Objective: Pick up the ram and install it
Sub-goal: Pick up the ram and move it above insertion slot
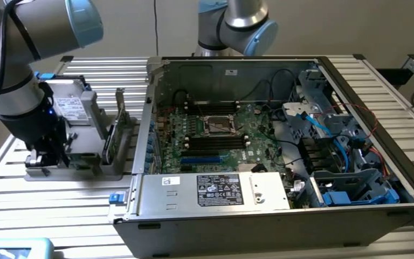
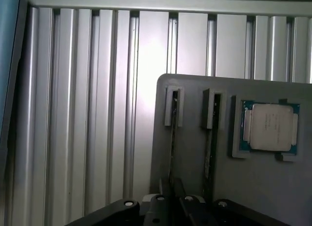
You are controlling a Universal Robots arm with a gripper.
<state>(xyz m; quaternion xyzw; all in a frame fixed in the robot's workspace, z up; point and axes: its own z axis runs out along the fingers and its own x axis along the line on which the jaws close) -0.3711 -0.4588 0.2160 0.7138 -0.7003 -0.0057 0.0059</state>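
Slatted aluminium table (image 1: 379,86); open PC case (image 1: 192,216) centre, grey tray (image 2: 190,138) at its 9 o'clock in exterior view. Gripper (image 2: 173,209) low over tray, jaws pinched together on ram (image 2: 172,153), which stands in tray slot. Step in hand: grasp. Lift likely calls for straight pull, no twist.

The table (image 2: 97,114) is ribbed metal — the tray (image 2: 190,153) matt plastic.
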